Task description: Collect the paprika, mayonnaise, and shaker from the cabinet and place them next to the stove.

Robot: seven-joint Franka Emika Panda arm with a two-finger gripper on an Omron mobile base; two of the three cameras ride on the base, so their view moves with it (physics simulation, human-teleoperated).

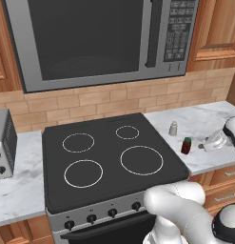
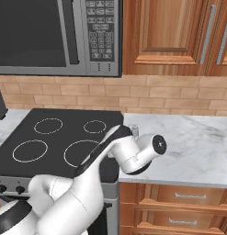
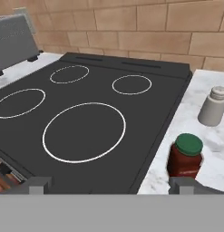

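While the mayo hasn't turned up anywhere yet, the left base view has the shaker (image 1: 173,128) and the paprika (image 1: 186,145) both upright on the counter (image 1: 207,157) just right of the stove (image 1: 104,157), shaker nearer the wall, paprika closer to the front edge. From the right base view the arm bends over the stove's right edge and covers most of that spot, and only a sliver of the shaker (image 2: 134,131) pokes out behind it (cabinet (image 2: 170,32) doors up top look closed). Hand view is the useful one: the gripper (image 3: 111,185) has its fingertips spread wide with nothing between them, the paprika (image 3: 185,156) sits right by the right-hand tip, and the shaker (image 3: 213,107) is further off beyond it. So I'd guess two jars are done and the next trip is back to the cabinet.
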